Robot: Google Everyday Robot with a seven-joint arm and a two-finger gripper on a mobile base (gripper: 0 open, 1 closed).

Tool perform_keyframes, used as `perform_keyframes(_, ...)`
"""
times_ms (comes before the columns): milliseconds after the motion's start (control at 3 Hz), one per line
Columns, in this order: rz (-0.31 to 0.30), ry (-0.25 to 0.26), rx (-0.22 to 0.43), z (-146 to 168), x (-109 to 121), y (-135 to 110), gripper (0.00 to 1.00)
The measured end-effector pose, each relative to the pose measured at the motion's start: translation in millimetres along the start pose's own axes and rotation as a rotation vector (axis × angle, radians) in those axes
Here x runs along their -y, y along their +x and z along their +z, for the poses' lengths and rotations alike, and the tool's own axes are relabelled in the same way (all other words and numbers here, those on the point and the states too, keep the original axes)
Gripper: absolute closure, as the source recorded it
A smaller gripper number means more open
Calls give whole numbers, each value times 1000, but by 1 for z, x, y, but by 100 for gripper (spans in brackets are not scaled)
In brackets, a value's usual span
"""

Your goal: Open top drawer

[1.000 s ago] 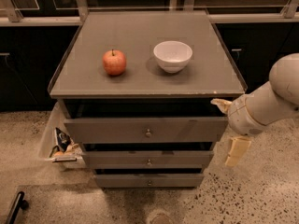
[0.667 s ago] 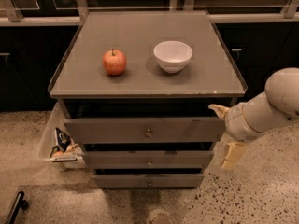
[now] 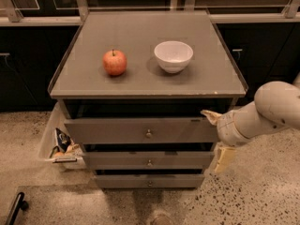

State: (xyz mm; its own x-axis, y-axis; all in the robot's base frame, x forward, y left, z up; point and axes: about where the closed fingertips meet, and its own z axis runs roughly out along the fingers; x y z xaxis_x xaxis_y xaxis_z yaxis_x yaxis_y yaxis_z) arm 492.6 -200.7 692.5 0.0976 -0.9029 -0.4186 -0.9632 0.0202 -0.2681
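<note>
speckled stone floor (image 3: 267, 196), dark cabinets (image 3: 28, 74) behind, dim light.

The apple (image 3: 115, 62) and the bowl (image 3: 173, 56) sit apart on the cabinet top (image 3: 140, 83), with the bowl at 3 o'clock from the apple. Beneath it, the top drawer (image 3: 112, 130) lies above two lower drawers (image 3: 112, 160). The gripper (image 3: 217, 138) is at 3 o'clock from the top drawer's knob (image 3: 148, 134), at the panel's right end. A bin (image 3: 48, 139) stands on the floor (image 3: 262, 191) at 9 o'clock from the drawers.

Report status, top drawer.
Gripper at top drawer right end, jaws spread. Drawer partly out. Apple, bowl on cabinet top, not in the way.
</note>
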Motion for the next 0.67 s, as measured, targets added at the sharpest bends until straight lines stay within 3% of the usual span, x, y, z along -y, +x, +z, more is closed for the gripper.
perform_keyframes(667,-142,-24,38,40,20,-7,0)
